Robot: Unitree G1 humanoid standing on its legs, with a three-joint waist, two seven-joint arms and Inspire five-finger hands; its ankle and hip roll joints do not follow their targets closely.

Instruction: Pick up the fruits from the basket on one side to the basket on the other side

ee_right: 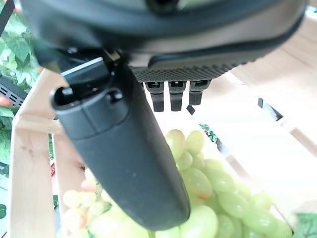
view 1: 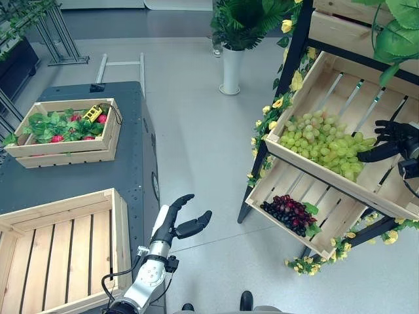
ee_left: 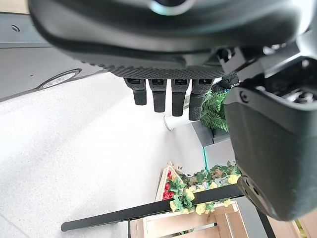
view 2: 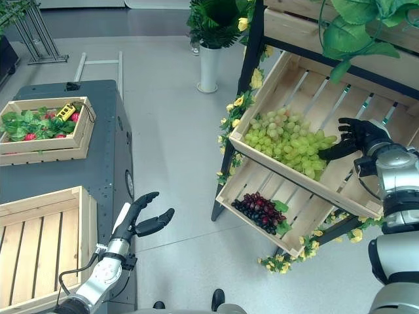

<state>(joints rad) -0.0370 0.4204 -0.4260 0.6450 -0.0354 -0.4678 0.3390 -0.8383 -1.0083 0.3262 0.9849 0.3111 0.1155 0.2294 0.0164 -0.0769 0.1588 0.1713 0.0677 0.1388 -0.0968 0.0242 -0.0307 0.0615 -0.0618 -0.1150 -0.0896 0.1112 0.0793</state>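
Right hand (view 2: 359,139) open, empty, beside green grapes (view 2: 288,142) in upper crate (view 2: 340,186). Bunch soft, bruisable; best cradled underneath. Left hand (view 1: 178,221) open, idle.

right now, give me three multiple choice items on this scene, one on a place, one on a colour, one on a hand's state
1. Where do the dark grapes lie?
A. in the lower crate of the slanted shelf
B. in the empty crate on the cabinet
C. on the floor

2. What colour are the grapes in the upper crate?
A. red
B. green
C. black

3. How is the right hand?
A. shut on a bunch of grapes
B. open, just over the green grapes
C. resting in the empty crate

Answers:
1 A: the dark bunch sits in the lower of the two slanted crates, below the green ones.
2 B: the pile is pale green in the head views and in the right wrist view.
3 B: its fingers are spread, curled round nothing, at the edge of the grape pile. The left hand hangs open beside the cabinet.
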